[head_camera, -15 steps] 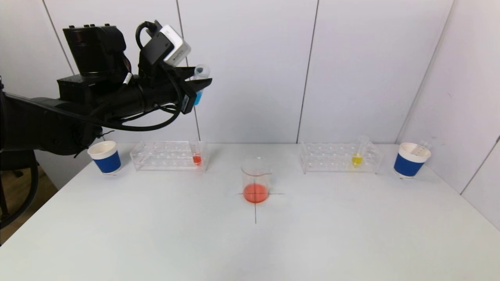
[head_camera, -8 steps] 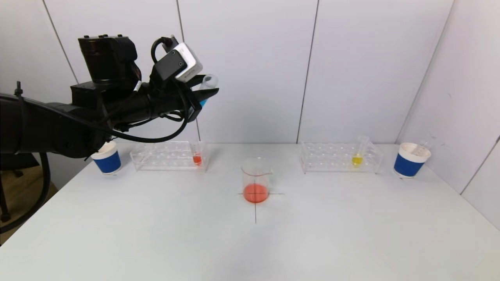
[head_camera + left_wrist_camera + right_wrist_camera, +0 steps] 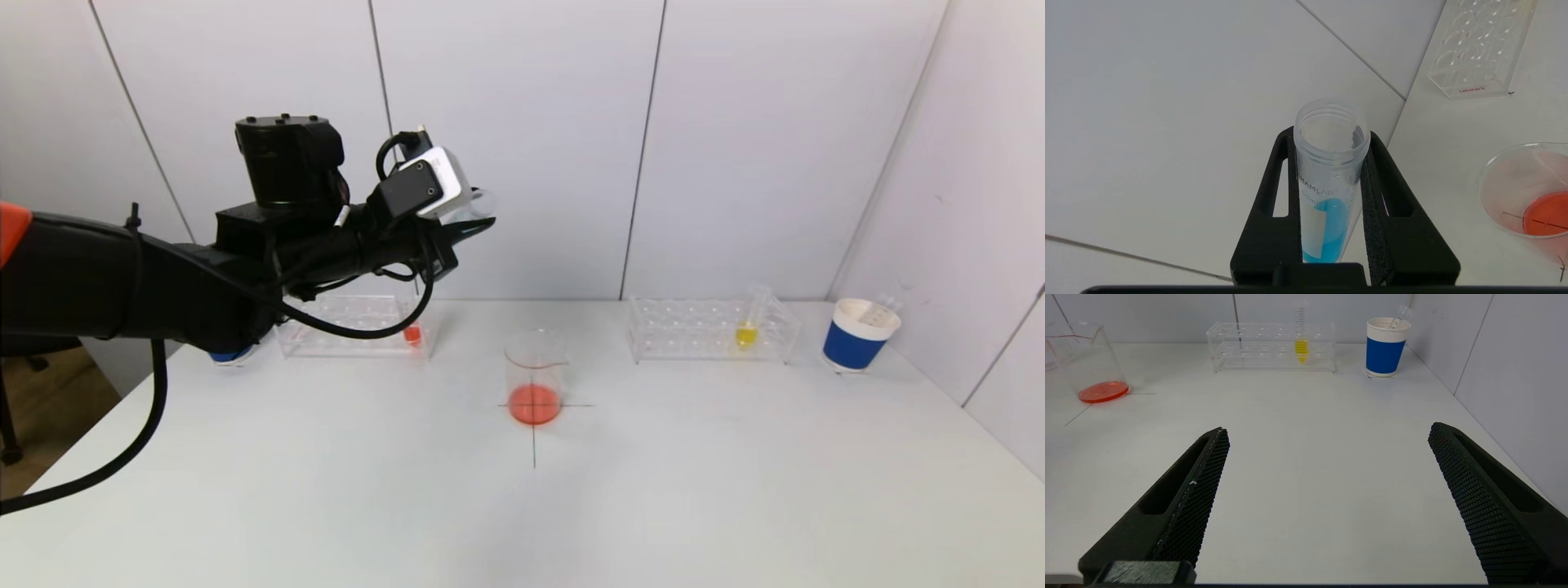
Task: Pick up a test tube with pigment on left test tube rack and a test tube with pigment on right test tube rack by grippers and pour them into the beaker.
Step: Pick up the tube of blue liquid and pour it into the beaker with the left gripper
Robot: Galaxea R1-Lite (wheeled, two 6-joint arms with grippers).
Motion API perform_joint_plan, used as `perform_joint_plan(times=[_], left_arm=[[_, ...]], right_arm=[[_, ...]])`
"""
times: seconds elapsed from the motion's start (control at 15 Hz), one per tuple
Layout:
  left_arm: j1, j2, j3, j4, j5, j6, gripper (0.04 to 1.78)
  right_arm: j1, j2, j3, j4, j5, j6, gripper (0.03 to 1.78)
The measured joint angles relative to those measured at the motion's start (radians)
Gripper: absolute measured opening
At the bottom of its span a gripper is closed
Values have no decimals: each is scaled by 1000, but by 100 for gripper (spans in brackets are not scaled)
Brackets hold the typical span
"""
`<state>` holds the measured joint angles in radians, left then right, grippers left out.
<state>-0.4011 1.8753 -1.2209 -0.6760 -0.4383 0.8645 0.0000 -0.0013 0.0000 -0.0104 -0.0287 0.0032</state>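
Left gripper [image 3: 469, 230] raised high above the table [image 3: 326, 490], between the left test tube rack [image 3: 351, 325] and the beaker [image 3: 535, 377], reaching out from the left. Jaws clamped on a blue-pigment test tube [image 3: 1329, 179]; both foam-lined fingers [image 3: 1374, 212] pressed flat against the tube wall, no gap either side. Tube mouth open and uncapped, pointing away from the wrist; blue liquid pooled in the lower part near the palm. In the head view only the tube's clear rim [image 3: 482, 200] visible past the wrist camera, tilted toward the beaker but not over it.

Beaker upright on the crossed lines at table centre, a shallow layer of orange-red liquid [image 3: 534, 403] in the bottom. From the left wrist view, beaker [image 3: 1527, 192] below and off to one side of the held tube, well apart.

Left rack holding one tube with red pigment [image 3: 412, 331] at its end nearest the beaker. Right test tube rack [image 3: 710, 328] holding one upright tube with yellow pigment [image 3: 747, 331]. Blue paper cup [image 3: 857, 335] just beyond the right rack, near the wall.

Right gripper [image 3: 1327, 498] well above the near right part of the table, jaws spread wide, nothing between them, facing the right rack [image 3: 1274, 347] and the yellow tube [image 3: 1301, 343] from well back.
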Motion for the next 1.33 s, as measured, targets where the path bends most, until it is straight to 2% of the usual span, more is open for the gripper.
perform_joint_plan(times=[0.6, 0.8, 1.33], left_arm=[[-51, 104, 110, -311, -34, 116, 44], [-57, 126, 145, -329, -62, 170, 44], [-63, 154, 188, -385, -65, 233, 44]], right_arm=[[0, 0, 0, 0, 0, 0, 177], [0, 0, 0, 0, 0, 0, 177], [0, 0, 0, 0, 0, 0, 177]])
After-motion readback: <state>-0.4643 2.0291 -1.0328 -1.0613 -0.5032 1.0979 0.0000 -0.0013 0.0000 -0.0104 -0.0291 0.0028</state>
